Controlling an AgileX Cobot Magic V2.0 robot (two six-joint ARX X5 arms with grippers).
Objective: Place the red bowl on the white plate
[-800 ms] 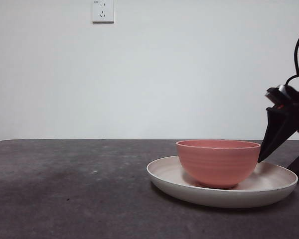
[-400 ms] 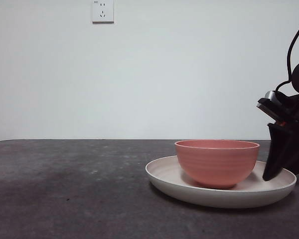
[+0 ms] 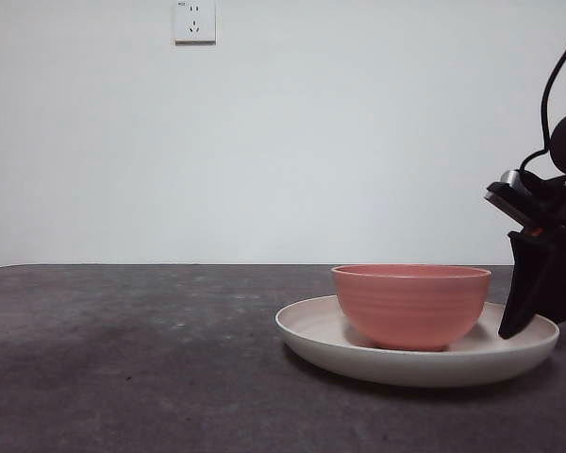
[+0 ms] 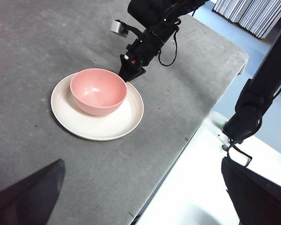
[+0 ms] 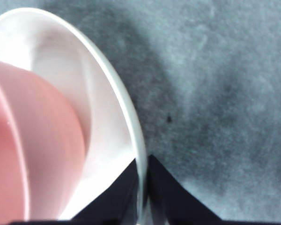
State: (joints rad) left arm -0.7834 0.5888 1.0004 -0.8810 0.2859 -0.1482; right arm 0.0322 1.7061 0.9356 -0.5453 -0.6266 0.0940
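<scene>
The red bowl (image 3: 410, 307) stands upright in the white plate (image 3: 311, 335) on the dark table, off-centre toward the plate's side nearer my right arm. My right gripper (image 3: 514, 326) reaches down at the right edge of the front view. Its jaws are shut on the plate's rim, just beside the bowl. In the right wrist view the white plate's rim (image 5: 107, 84) runs down into my right gripper (image 5: 141, 164), with the red bowl (image 5: 33, 140) close by. My left gripper (image 4: 141, 187) is open, high above the table, looking down at the red bowl (image 4: 98, 91), white plate (image 4: 107, 129) and right gripper (image 4: 131, 75).
A wall socket (image 3: 194, 21) sits high on the white wall behind. The table edge (image 4: 196, 126) drops off to a white surface close to the plate in the left wrist view. Grey tabletop (image 3: 123, 359) stretches to the left of the plate.
My right gripper came down and shut on the plate's rim; a second ago its jaws stood apart beside the bowl. The plate with the bowl shifted slightly left.
</scene>
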